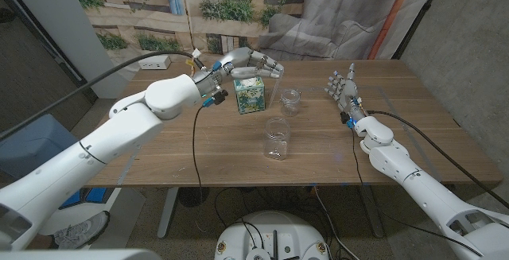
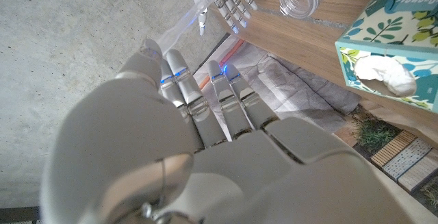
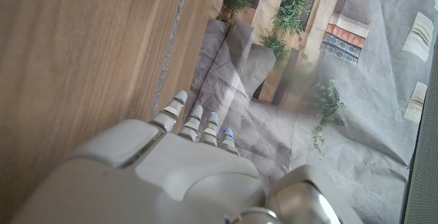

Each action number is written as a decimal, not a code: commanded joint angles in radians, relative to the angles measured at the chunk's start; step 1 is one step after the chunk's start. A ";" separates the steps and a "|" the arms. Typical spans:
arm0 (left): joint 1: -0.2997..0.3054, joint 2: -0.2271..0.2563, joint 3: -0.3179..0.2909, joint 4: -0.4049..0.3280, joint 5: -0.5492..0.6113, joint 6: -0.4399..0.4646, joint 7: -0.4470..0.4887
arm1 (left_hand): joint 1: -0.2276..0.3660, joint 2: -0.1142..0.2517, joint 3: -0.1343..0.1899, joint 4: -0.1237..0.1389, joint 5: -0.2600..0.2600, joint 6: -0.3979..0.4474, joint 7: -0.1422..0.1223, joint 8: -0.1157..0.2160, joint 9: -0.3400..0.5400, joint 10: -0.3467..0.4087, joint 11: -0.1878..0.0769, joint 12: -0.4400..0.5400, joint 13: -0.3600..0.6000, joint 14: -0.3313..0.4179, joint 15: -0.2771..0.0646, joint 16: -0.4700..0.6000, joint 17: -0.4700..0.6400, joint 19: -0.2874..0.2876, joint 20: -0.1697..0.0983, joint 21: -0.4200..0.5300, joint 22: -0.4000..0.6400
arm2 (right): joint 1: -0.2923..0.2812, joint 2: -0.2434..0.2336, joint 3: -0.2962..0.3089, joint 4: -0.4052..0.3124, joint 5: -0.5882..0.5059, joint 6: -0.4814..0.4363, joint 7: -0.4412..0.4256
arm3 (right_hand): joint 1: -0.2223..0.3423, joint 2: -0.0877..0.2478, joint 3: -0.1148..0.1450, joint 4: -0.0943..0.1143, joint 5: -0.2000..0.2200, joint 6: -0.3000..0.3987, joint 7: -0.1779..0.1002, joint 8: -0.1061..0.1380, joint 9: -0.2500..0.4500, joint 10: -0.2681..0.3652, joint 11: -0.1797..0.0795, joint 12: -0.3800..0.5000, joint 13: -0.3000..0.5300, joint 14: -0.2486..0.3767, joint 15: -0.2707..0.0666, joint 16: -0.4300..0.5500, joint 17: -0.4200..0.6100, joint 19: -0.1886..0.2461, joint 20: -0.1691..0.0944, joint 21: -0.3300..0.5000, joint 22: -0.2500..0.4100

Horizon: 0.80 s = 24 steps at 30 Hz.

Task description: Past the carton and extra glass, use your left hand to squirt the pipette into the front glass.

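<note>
I'd bring my left hand [image 1: 253, 61], pinching the pipette [image 1: 277, 91], down over the front glass [image 1: 277, 137] near the table's [image 1: 199, 149] front edge, then squeeze gently.

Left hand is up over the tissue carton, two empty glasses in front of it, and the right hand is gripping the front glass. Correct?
Not quite. In the head view the right hand holds nothing; it stands apart from the front glass, near the table's right side. The left hand over the carton and the other glass are as stated.

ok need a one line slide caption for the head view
Left hand hovers above the floral carton, two clear glasses standing beside it, right hand waiting upright on the wooden table.
</note>
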 commanded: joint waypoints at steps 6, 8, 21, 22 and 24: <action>0.006 0.047 -0.046 0.014 0.108 -0.084 0.010 | -0.002 0.010 0.011 -0.005 0.011 -0.003 0.000 0.001 0.003 -0.008 0.000 -0.001 0.003 -0.005 -0.129 -0.005 0.001 0.000 0.003 -0.002 0.002 | -0.001 0.000 0.000 -0.001 0.000 0.000 0.000 | 0.000 0.059 -0.008 -0.001 0.005 0.002 -0.008 0.007 0.002 -0.003 -0.001 0.003 0.003 -0.009 -0.084 0.006 0.004 0.006 0.000 0.005 0.005; 0.007 0.047 -0.048 0.017 0.121 -0.089 0.013 | -0.002 0.010 0.011 -0.005 0.011 -0.003 -0.001 0.002 0.003 -0.009 0.000 -0.001 0.003 -0.005 -0.129 -0.005 0.001 0.000 0.002 -0.002 0.002 | 0.000 0.000 0.000 -0.001 0.000 0.000 0.000 | 0.000 0.059 -0.008 -0.001 0.005 0.002 -0.008 0.007 0.002 -0.002 -0.001 0.003 0.003 -0.009 -0.083 0.006 0.004 0.006 0.001 0.005 0.005; 0.007 0.038 -0.047 0.045 0.182 -0.115 0.016 | -0.003 0.011 0.015 -0.007 0.011 -0.005 -0.001 0.003 0.003 -0.011 0.000 0.000 0.003 -0.006 -0.130 -0.006 0.001 -0.001 0.001 -0.002 0.002 | 0.001 0.000 0.000 0.001 0.000 0.000 0.000 | 0.000 0.059 -0.008 -0.001 0.005 0.002 -0.008 0.007 0.002 0.003 -0.001 0.005 0.003 -0.008 -0.082 0.006 0.004 0.005 0.001 0.005 0.005; 0.007 0.035 -0.046 0.049 0.181 -0.113 0.016 | -0.003 0.011 0.016 -0.007 0.011 -0.004 -0.002 0.003 0.003 -0.012 0.000 0.000 0.003 -0.006 -0.130 -0.006 0.001 -0.001 0.001 -0.002 0.002 | 0.001 0.000 0.000 0.001 0.000 0.000 0.000 | 0.000 0.059 -0.008 -0.001 0.005 0.002 -0.009 0.007 0.002 -0.001 -0.001 0.004 0.003 -0.008 -0.082 0.006 0.004 0.006 0.001 0.005 0.005; 0.009 0.032 -0.045 0.058 0.184 -0.114 0.017 | -0.002 0.011 0.016 -0.008 0.011 -0.004 -0.002 0.003 0.003 -0.011 0.000 0.001 0.003 -0.006 -0.130 -0.006 0.001 -0.001 0.000 -0.002 0.002 | 0.001 0.000 0.000 0.001 0.000 0.000 0.000 | 0.000 0.059 -0.008 -0.001 0.005 0.001 -0.008 0.007 0.002 -0.003 -0.002 0.003 0.003 -0.008 -0.083 0.006 0.004 0.006 0.001 0.005 0.005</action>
